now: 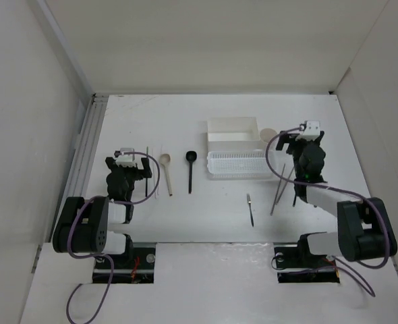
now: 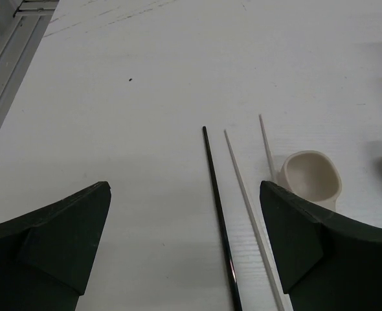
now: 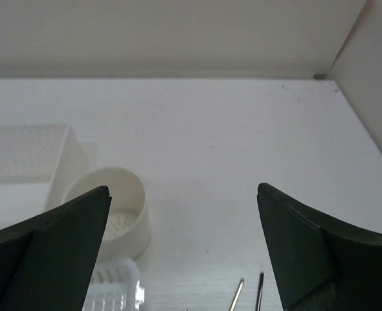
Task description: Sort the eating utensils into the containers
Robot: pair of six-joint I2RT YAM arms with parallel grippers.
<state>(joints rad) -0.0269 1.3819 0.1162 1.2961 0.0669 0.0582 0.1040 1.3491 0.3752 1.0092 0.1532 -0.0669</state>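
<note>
White table (image 1: 152,121), left pincer (image 2: 183,194) released over dark chopstick (image 2: 218,220), right pincer (image 3: 183,191) released near cup (image 3: 116,207)

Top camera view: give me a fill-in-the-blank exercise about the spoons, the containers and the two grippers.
1. Seen from the top camera, the black spoon lies on the ___ side of the beige spoon.
2. The container lying just in front of the white box, toward the arms, is the ___.
3. The left gripper and the right gripper are both ___.
Missing words: right; perforated basket; open.
</note>
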